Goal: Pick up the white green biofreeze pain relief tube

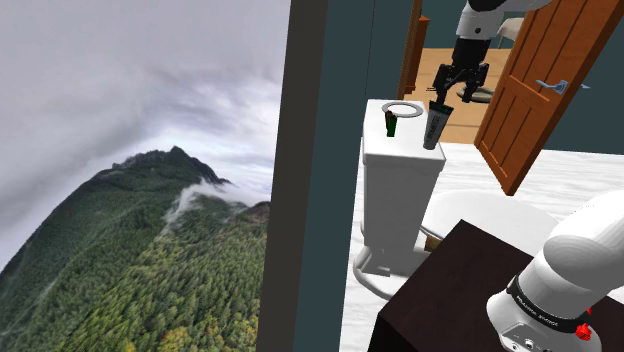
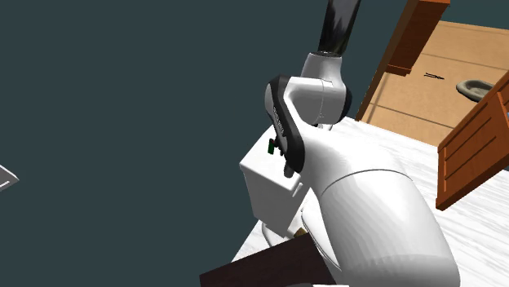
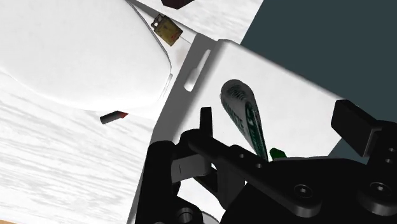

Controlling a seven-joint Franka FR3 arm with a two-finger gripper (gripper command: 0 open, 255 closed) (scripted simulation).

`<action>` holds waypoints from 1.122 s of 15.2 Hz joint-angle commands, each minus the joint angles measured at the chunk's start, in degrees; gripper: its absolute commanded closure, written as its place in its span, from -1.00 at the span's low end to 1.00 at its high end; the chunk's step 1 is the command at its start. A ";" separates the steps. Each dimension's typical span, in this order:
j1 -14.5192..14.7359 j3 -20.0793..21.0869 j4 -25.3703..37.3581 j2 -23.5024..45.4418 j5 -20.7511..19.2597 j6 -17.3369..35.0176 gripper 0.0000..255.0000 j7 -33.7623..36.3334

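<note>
While the arm hangs over the toilet, I read the shoulder view from its left edge to its right. First comes a mountain backdrop, then the dark teal wall (image 1: 320, 150), then the white toilet tank (image 1: 400, 185).

On the tank lid, in the same order, stand:
- a white ring (image 1: 388, 107);
- a small dark green bottle (image 1: 391, 124);
- the white-and-green tube (image 1: 434, 130), upright near the lid's right-hand end in that view.

The gripper (image 1: 450, 100) sits directly above the tube, with its tips down at the tube's upper end. Further right is the open wooden door (image 1: 530, 80). The dark stand (image 1: 450, 290) lies at the lower right.

In the wrist view the fingers (image 3: 205, 124) stand wide apart. The tube (image 3: 240, 108) rises between them, nearer one finger, and bare lid shows between it and the other. I judge the tool open around the tube, with nothing clasped.

Status: approach and alignment over the tube appear done.

Left to do:
1. Close the fingers on the tube.
2. Confirm the hold.
3. Lift the tube off the lid.

I cannot tell whether the tube's lower end touches the lid. With the fingers apart, I take it to be standing there.
</note>
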 commanded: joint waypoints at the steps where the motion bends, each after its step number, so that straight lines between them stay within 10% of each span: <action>1: -0.43 -0.32 -0.33 0.44 -0.24 0.65 -1.00 0.48; 9: -0.57 -0.54 -5.57 0.23 -0.40 5.68 -1.00 0.29; 10: -0.58 -0.54 -5.69 0.17 -0.41 5.74 1.00 0.30; 17: -0.59 -0.54 -5.70 0.10 -0.43 5.69 1.00 0.30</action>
